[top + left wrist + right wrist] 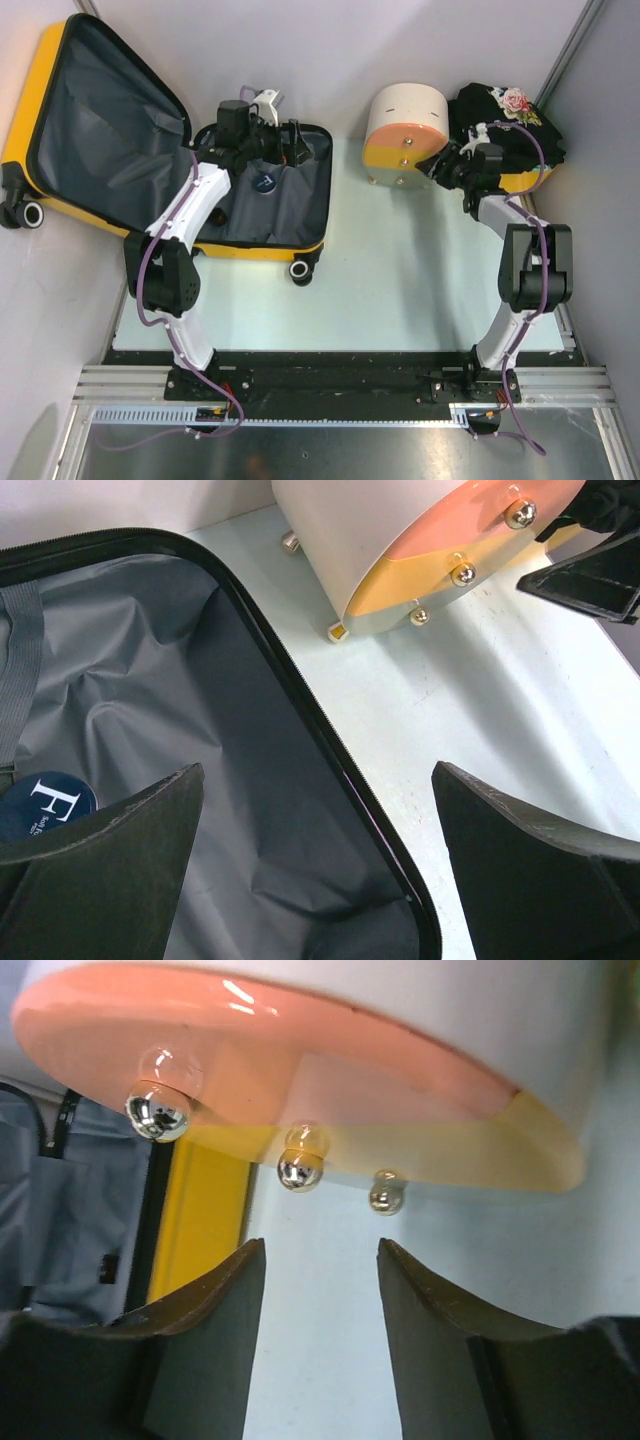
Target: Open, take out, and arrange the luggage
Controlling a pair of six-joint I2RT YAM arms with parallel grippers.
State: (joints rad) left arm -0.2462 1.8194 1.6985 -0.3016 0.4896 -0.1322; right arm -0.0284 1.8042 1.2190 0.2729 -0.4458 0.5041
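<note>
Pale table [400, 290] under open luggage [290, 205], upright drawer cabinet [405, 125] and, apparently, a cloth-filled yellow bin [520, 182].

The top external camera looks steeply down from above and behind the arm bases, far enough off to take in the whole table [400, 280]. The left wrist camera sits close behind the left gripper [318, 770] and faces down past its fingers into the luggage [150, 680], with the drawer cabinet [350, 530] ahead of the fingertips. The right wrist camera, low and very near, looks forward through the right gripper [322, 1245] at that cabinet's knobs [300, 1170]. All three views share the cabinet and the luggage.
</note>
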